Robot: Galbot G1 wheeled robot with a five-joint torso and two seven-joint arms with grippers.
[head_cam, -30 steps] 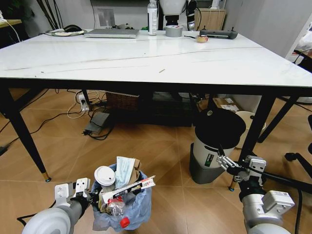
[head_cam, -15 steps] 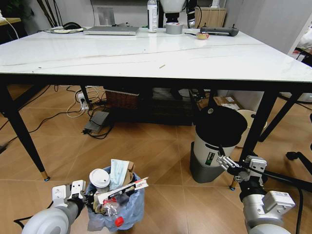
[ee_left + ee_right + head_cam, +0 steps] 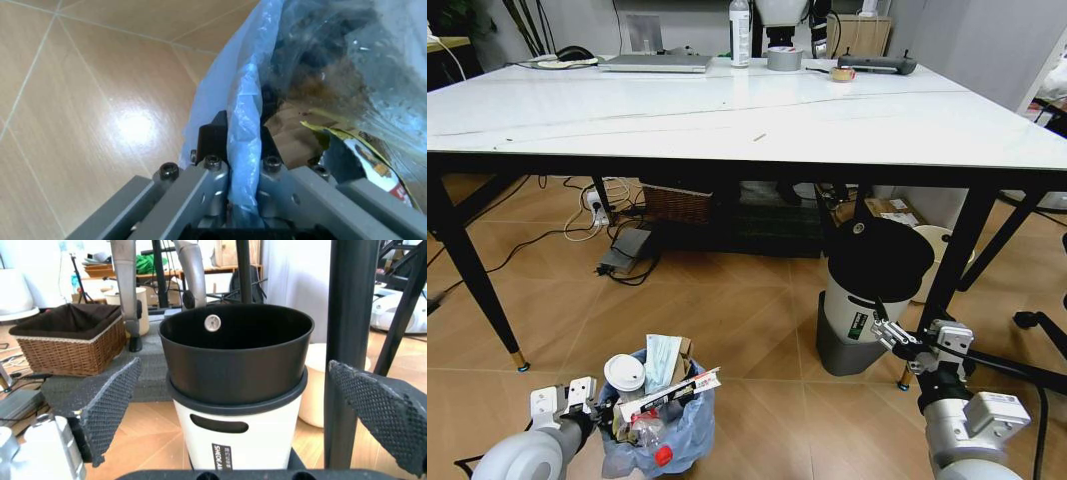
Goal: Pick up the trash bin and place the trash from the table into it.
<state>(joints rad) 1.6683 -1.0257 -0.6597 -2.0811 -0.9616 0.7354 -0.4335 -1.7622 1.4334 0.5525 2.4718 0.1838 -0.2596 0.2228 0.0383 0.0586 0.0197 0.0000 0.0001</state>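
Note:
The trash bin [image 3: 677, 430], lined with a crinkly light-blue bag, is low at the bottom left of the head view, over the tiled floor. Trash fills it: a paper cup [image 3: 625, 374], a pale packet [image 3: 662, 358], a long wrapper [image 3: 672, 392] and a red-capped bottle [image 3: 660, 453]. My left gripper [image 3: 592, 408] is shut on the bin's rim. In the left wrist view the fingers [image 3: 212, 145] clamp the blue bag edge [image 3: 244, 130]. The white table [image 3: 727, 110] stands ahead. My right gripper [image 3: 889, 332] hangs open at the right, its pads [image 3: 107, 410] wide apart.
A grey-white bin with an open black top [image 3: 872, 290] stands under the table's right side, beside a black table leg [image 3: 952, 265]. Another leg [image 3: 477, 285] is at the left. A wicker basket [image 3: 677, 207] and cables lie under the table. A laptop [image 3: 655, 63] and tape roll [image 3: 784, 62] sit at its far edge.
My left gripper and the trash bin have moved down and slightly left in the head view, closer to me. The camera tilted a little at first. The right arm has not moved.

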